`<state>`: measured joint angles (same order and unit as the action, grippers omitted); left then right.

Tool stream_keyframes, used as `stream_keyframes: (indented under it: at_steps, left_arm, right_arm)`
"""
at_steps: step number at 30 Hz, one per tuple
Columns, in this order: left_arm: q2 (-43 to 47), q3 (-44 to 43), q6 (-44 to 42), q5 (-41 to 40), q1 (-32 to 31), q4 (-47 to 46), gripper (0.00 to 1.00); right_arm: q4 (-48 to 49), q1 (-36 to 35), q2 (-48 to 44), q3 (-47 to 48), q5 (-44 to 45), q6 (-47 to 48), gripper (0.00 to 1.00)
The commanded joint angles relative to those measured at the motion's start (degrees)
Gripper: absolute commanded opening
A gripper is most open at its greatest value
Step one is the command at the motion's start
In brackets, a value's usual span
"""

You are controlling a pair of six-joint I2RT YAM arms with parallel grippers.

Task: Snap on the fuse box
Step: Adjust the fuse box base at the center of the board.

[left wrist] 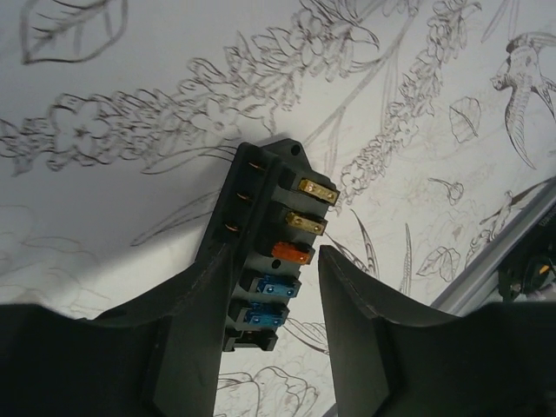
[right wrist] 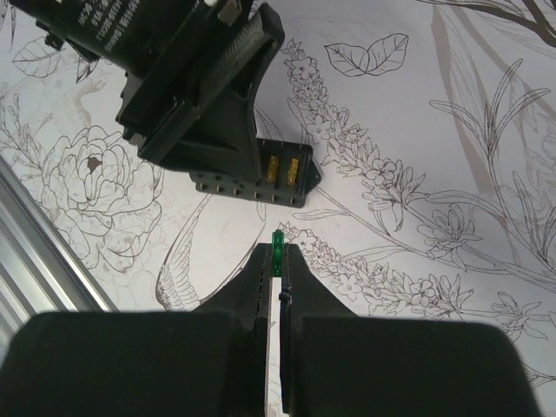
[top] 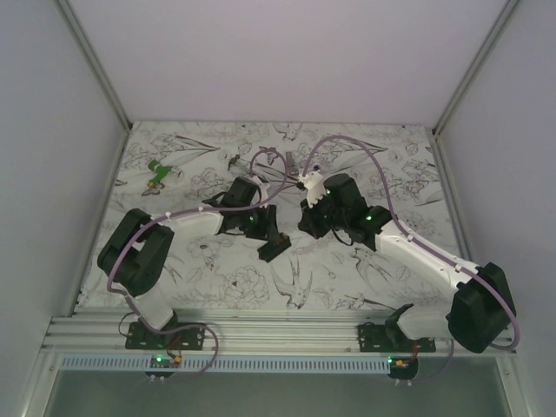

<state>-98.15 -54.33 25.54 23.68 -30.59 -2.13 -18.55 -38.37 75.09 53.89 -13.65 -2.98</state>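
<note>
The fuse box [left wrist: 274, 184] is a flat black box lying on the flower-printed table, with yellow, orange and blue fuses in a row on its face. My left gripper [left wrist: 276, 254] straddles its near end. The left finger lies against the box's side, and a gap shows between the right finger and the box. From above, the fuse box [top: 276, 247] sits just below the left gripper [top: 261, 231]. My right gripper [right wrist: 277, 252] is shut on a small green fuse [right wrist: 277, 241], held a short way to the right of the fuse box [right wrist: 261, 184].
A green plastic piece [top: 158, 174] lies at the far left of the table, and a thin pale item [top: 239, 162] lies near the back middle. An aluminium rail [top: 261, 326] runs along the near edge. White walls enclose the left, right and back sides.
</note>
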Motion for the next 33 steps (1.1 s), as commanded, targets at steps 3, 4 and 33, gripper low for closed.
stream_keyframes:
  at_steps: [3,4,33]
  left_arm:
    - [1.2,1.6,4.9,0.9,-3.4,1.3,0.47]
    - [1.3,1.7,5.3,0.6,-3.9,1.3,0.48]
    - [21.6,20.4,19.4,-0.3,13.0,1.1,0.97]
  right_arm:
    - [1.0,-0.5,0.0,-1.3,-1.4,-2.2,0.00]
    - [1.1,-0.8,0.1,-1.6,-1.4,-2.4,0.00]
    - [3.2,-18.6,13.0,1.7,12.6,-1.9,0.00]
